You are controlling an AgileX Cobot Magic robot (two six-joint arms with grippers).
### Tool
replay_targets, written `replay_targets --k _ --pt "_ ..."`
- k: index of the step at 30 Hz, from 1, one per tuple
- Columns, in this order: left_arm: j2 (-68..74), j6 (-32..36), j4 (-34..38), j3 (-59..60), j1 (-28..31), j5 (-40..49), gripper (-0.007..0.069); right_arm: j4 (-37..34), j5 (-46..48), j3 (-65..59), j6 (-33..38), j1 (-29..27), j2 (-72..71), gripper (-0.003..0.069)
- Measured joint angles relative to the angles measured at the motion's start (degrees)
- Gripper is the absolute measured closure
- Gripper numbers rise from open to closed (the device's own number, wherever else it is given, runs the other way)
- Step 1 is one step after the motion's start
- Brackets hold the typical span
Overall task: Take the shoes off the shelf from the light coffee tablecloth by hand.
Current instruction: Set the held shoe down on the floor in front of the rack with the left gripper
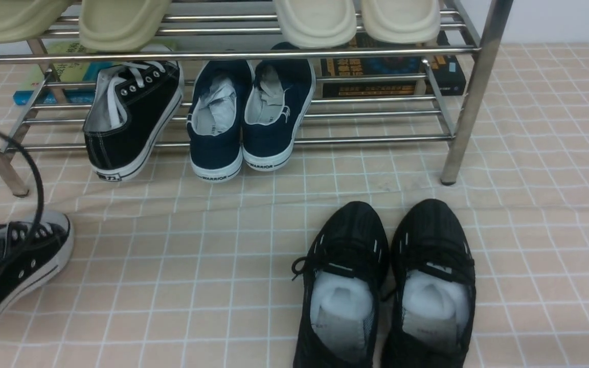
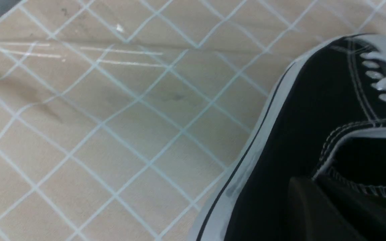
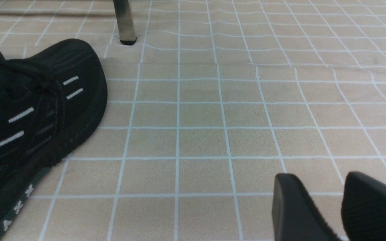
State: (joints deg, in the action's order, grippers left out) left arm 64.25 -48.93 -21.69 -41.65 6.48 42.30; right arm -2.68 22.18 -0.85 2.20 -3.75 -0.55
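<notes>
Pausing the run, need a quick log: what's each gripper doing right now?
Left gripper: closed on the black canvas lace-up sneaker with white sole, at its collar.
Right gripper: open, empty, over the beige white-gridded tablecloth.

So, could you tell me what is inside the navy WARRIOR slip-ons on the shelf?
Crumpled white paper stuffing fills both navy WARRIOR slip-ons; their toe ends are hidden under the uppers.

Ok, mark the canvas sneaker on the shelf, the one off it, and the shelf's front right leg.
Sneaker on shelf (image 1: 131, 128): front view, black canvas side.
Sneaker off shelf (image 1: 28, 271): front view, canvas side.
Shelf leg (image 1: 466, 112): front view, mid-tube.
</notes>
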Motion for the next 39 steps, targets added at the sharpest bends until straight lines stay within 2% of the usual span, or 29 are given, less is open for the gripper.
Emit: replay_targets --k 6,15,23,29,32,33,36,39 --pt "1.0 1.5 1.6 0.9 0.0 3.9 0.0596 0.0 0.0 0.0 0.0 0.0 0.0 0.042" --pt "0.9 16.6 11.7 0.9 0.0 15.5 0.0595 0.0 0.0 0.0 0.0 0.0 0.0 0.042" --pt "0.9 19.5 10.8 0.9 0.0 15.2 0.0587 0.0 0.0 0.0 0.0 0.0 0.0 0.042" --pt "0.9 19.5 6.1 0.9 0.0 12.2 0.0511 0.0 0.0 0.0 0.0 0.0 0.0 0.042" --pt "0.9 19.5 5.7 0.9 0.0 11.2 0.0449 0.0 0.0 0.0 0.0 0.0 0.0 0.042" --pt "0.9 19.5 5.5 0.1 0.0 11.1 0.0398 0.0 0.0 0.0 0.0 0.0 0.0 0.042" --pt "0.9 19.5 5.6 -3.0 0.0 11.5 0.0344 0.0 0.0 0.0 0.0 0.0 0.0 0.042" --pt "0.9 19.6 6.5 -7.7 0.0 12.4 0.0341 0.0 0.0 0.0 0.0 0.0 0.0 0.042"
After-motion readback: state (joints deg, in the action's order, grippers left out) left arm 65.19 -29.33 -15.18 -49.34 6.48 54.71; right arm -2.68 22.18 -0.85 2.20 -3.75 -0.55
